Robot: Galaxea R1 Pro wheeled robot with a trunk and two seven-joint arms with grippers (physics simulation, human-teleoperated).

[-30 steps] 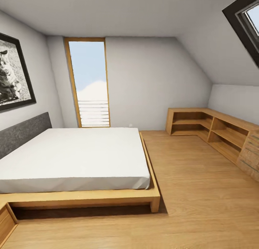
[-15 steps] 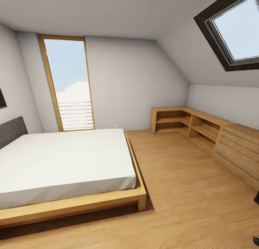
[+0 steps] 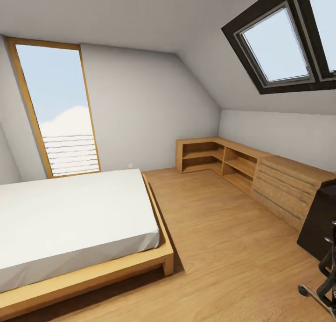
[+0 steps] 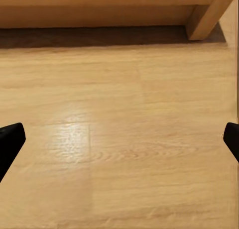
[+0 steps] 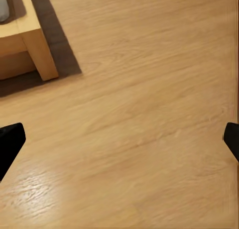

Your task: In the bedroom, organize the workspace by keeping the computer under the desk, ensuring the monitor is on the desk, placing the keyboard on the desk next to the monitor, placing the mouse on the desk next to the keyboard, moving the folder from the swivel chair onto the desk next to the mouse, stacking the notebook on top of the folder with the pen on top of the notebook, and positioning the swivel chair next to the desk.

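swivel chair (image 3: 325, 284): cut by right edge, only base, caster and a bit of the upper part in frame
desk (image 3: 319, 219): dark end panel only, rest off-frame
bed (image 3: 70, 229): left part cropped

This is an attic bedroom in a home. A low wooden platform bed (image 3: 70, 229) with a white mattress stands on a light wood plank floor (image 3: 224, 247). The white ceiling slopes down and carries a dark-framed skylight (image 3: 280, 47). A tall wood-framed window (image 3: 58, 112) opens onto sky, and low open wooden shelving (image 3: 219, 159) with drawers lines the corner walls.
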